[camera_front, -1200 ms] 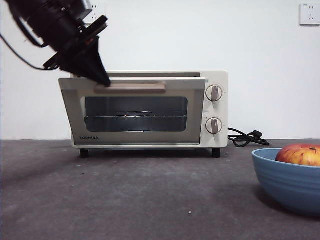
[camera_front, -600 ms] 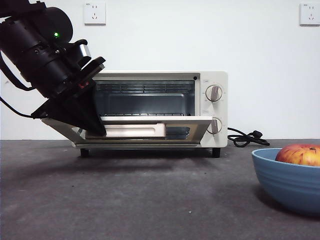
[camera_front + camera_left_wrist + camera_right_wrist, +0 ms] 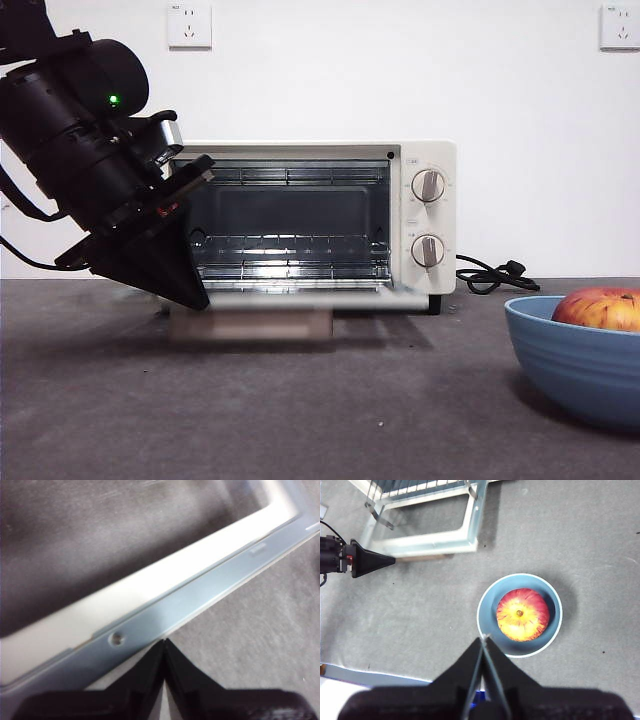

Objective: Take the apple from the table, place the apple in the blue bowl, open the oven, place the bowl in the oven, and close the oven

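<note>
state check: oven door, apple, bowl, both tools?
oven: door fully open, lying flat
apple: in the blue bowl
blue bowl: on the table, outside the oven
left tool: shut, at the door's front edge
right tool: shut, above the bowl, holding nothing

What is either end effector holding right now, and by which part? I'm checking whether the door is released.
Nothing. The left end effector is shut and empty at the open oven door's edge; the right end effector, also shut, hovers above the blue bowl.
</note>
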{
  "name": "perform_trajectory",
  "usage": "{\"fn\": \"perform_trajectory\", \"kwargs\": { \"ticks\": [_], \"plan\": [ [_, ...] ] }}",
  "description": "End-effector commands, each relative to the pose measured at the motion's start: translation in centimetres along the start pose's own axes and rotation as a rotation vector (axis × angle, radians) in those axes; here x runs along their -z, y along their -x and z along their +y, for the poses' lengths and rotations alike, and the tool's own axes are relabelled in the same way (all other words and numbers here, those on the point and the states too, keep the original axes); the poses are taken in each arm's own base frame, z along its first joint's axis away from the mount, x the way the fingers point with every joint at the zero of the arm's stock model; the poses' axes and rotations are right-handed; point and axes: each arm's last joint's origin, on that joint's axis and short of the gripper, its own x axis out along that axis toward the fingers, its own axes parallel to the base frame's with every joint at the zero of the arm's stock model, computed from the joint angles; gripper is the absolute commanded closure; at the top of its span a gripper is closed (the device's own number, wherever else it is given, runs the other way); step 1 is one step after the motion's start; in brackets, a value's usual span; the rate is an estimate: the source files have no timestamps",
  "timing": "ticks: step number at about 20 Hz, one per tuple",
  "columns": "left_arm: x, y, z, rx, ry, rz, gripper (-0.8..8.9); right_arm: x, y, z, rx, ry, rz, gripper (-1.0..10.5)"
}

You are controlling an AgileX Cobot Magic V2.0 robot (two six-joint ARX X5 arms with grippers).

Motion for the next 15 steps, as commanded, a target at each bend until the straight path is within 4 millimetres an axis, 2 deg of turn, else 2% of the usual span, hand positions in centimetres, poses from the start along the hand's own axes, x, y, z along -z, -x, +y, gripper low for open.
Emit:
{"fn": "perform_trajectory", "kwargs": {
  "ticks": [1, 5, 8, 11, 15],
  "plan": [
    [-0.1, -0.2, -0.1, -0.015, 0.002, -0.003, 8.2, 0.0, 0.0, 0.0, 0.011, -0.007, -0.01, 9.6],
    [0.8, -0.3, -1.7, 0.021, -0.043, 0.082, 8.19, 0.2, 0.0, -0.1, 0.022, -0.01, 0.007, 9.5],
    [1.6, 1.0, -3.4, 0.103, -0.071, 0.152, 8.19, 0.6, -0.1, -0.4, 0.059, -0.038, 0.063, 9.4],
    [2.5, 3.6, -5.1, 0.119, -0.125, 0.207, 8.19, 1.1, -0.3, -0.8, 0.11, -0.05, 0.108, 9.4],
    [3.5, 8.4, -7.2, 0.133, -0.185, 0.164, 8.19, 2.0, -1.5, -1.2, 0.149, -0.092, 0.17, 9.4]
  ]
}}
